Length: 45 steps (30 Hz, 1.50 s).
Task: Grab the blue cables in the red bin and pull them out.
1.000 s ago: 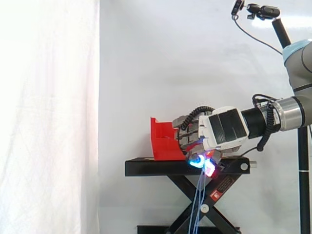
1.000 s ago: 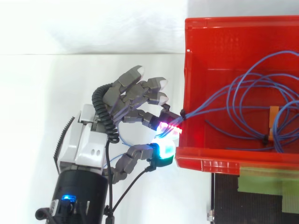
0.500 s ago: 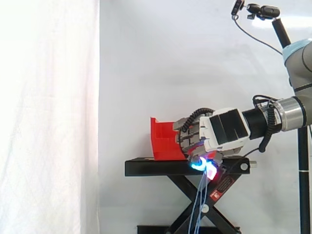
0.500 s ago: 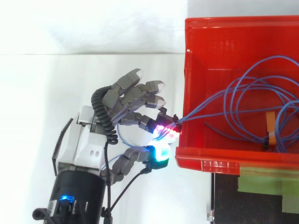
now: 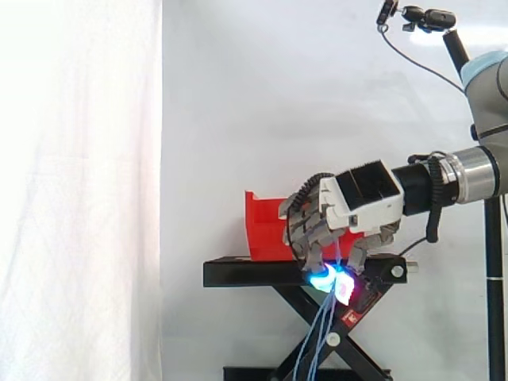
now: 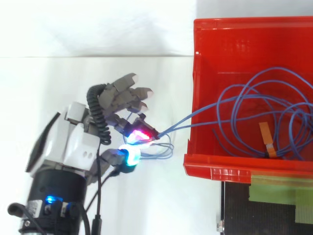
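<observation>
So the blue cables [image 6: 178, 124] are finally coming over the wall. A second ago the pinched end was right at the corner of the red bin [image 6: 230, 164]. Now we see a clear stretch of strands running across open space from the bin's left wall to the hand [image 6: 80, 144]. The hand has backed off and sits apart from the bin, no longer hugging it. From the side it also looks a bit higher and tipped up.

The grip looks the same to us. A red-glowing pad [image 6: 139, 133] and the cyan thumb pad [image 6: 129, 155] are squeezed together on the bundle, and the other fingers are curled loosely above it. Nothing seems to have slipped, which is a good sign for the pull.

We'd call this partway, not done. Most of the cable is still inside the bin, lying in big loose loops across the floor and toward the right side. The loops have shifted and drawn leftward as the slack gets taken up. The little orange tag [image 6: 266, 139] on one strand has moved with them. A small loop also bulges out just past the pinch. In the side view the free ends [image 5: 321, 333] hang straight down from the hand in front of the black stand [image 5: 246, 272].

The cables themselves are thin, springy and tangled over each other. Our guess is they'll drag out as one clump rather than strand by strand, and could catch on the rim.
</observation>
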{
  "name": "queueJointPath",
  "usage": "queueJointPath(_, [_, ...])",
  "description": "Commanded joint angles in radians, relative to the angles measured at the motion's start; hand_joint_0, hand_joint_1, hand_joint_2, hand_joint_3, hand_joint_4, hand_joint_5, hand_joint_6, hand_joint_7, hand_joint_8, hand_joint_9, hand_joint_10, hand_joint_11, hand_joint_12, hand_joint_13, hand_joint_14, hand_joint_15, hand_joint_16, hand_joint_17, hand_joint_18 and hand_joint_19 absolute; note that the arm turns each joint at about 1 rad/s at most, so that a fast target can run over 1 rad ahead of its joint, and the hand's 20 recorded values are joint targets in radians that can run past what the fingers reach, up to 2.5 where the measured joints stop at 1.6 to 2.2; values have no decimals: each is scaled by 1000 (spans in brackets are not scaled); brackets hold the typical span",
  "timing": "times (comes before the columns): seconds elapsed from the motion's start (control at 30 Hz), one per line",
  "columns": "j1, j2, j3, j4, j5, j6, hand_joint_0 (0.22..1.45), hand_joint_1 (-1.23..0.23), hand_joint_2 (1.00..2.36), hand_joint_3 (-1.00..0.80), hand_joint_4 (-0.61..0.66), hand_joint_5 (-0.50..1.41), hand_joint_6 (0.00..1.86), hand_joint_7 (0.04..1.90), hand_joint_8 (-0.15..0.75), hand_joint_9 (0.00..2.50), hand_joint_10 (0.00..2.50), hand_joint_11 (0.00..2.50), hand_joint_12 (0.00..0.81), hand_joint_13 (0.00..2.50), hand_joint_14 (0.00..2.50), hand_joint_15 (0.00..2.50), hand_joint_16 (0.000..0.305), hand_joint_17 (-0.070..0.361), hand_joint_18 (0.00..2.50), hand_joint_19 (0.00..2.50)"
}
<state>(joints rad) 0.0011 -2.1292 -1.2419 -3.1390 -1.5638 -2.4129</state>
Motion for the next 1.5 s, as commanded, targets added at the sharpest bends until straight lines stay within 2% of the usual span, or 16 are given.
queueJointPath(0.0, [10,0,33,-16,1,331,916,-856,1000,-1000,58,628,1164,495,266,801,19,782,347,673,16,447,41,92,453,431])
queueJointPath(0.03, [14,3,53,-38,1,426,916,-856,1000,-1000,58,628,1164,495,267,799,22,791,346,674,16,444,41,92,454,431])
queueJointPath(0.13, [22,5,62,-61,-2,533,917,-856,1000,-1000,58,628,1164,494,265,799,22,784,346,674,18,443,41,92,454,431])
queueJointPath(0.2, [36,11,71,-78,-7,702,917,-856,1000,-1000,58,628,1164,494,263,801,21,785,347,676,16,444,41,92,454,430])
queueJointPath(0.23, [39,11,73,-78,-7,742,916,-856,1000,-1000,58,628,1164,494,265,799,22,790,347,676,18,444,41,92,455,434])
queueJointPath(0.27, [48,11,73,-78,-7,886,917,-856,1000,-1000,58,628,1164,494,265,799,22,792,347,676,18,444,41,92,455,433])
queueJointPath(0.53, [82,11,96,-78,-7,1340,916,-856,1000,-1000,63,627,1165,491,267,805,22,787,346,677,16,448,41,92,459,430])
queueJointPath(0.57, [89,11,116,-78,-4,1464,916,-856,1000,-1000,58,628,1164,494,268,806,19,796,346,678,16,448,41,92,458,437])
queueJointPath(0.6, [91,11,124,-78,-4,1513,917,-855,1000,-1000,58,627,1164,493,268,806,22,788,345,679,16,444,41,92,459,438])
queueJointPath(0.67, [103,11,159,-78,10,1736,916,-856,1000,-1000,57,627,1163,494,267,808,22,790,345,680,16,444,41,92,460,429])
queueJointPath(0.73, [111,11,177,-78,25,1858,916,-856,1000,-1000,57,627,1163,494,268,808,21,789,344,682,18,442,41,92,461,440])
queueJointPath(0.83, [125,11,196,-78,84,2046,917,-856,1000,-1000,53,627,1163,494,266,809,22,779,345,685,16,445,41,92,462,439])
queueJointPath(0.9, [131,11,196,-78,114,2095,917,-855,1000,-1000,51,627,1164,485,265,811,22,791,344,687,16,442,41,92,464,431])
queueJointPath(0.93, [137,11,196,-78,157,2131,917,-855,1000,-1000,57,628,1163,486,265,811,22,790,344,687,16,446,41,92,464,440])
queueJointPath(1.2, [169,9,194,-38,349,2240,916,-854,1000,-1000,52,629,1154,492,265,820,21,779,344,693,16,448,41,92,467,437])
queueJointPath(1.47, [178,9,186,5,412,2331,917,-853,1000,-1000,45,633,1136,496,265,836,22,782,344,705,16,448,41,91,473,438])
